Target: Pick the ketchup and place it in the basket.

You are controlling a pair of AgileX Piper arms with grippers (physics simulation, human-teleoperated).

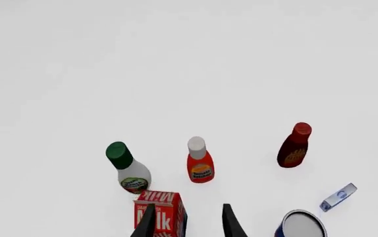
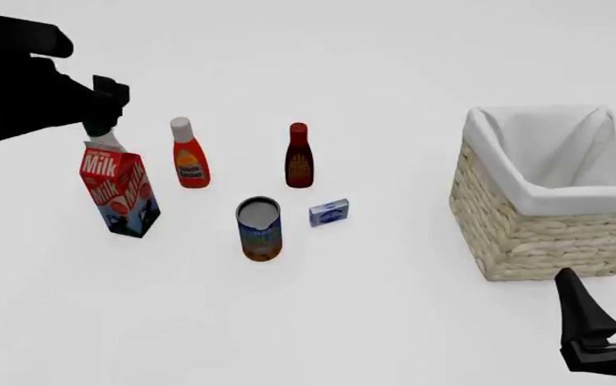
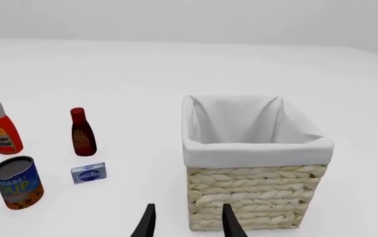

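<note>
The basket is the biggest thing on the table, standing open with its white lining showing and nothing visible inside it. Taking the basket as the landmark, everything else sits well to its left in the front view. Farthest from it is the milk carton, upright, with the left gripper hanging above it, fingers apart and holding nothing. Just behind the carton stands a white bottle with a green cap. A soup can stands between the carton and the basket, nearer the arms.

The ketchup stands upright beyond the can, well apart from the basket, with the dark-red bottle beside it on the basket's side. A small blue box lies near the can.

The right gripper rests low just in front of the basket, fingers apart, empty.

The ketchup is probably a light plastic squeeze bottle, smooth and somewhat yielding, and tall enough to tip if nudged. The wide body at the label looks like the safest hold; the narrow white cap offers little grip.
</note>
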